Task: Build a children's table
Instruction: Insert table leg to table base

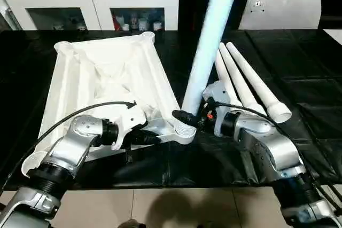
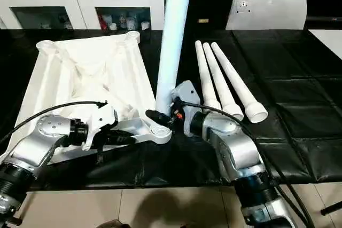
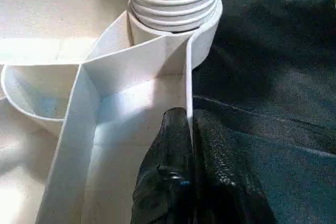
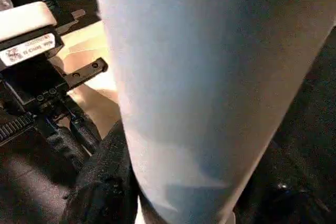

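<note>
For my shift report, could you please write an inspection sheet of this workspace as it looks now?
Surface: black sheet over the worktop.
Job's things: tabletop lying underside up; one leg standing in its near corner socket; three spare legs lying beside it.
Clutter: flat white sheet at the far edge.
Grippers: left gripper shut on the tabletop rim near the socket; right gripper closed around the leg's base.
Cables: black cable over the left arm, another on the right.
Surroundings: white cabinet behind.
</note>
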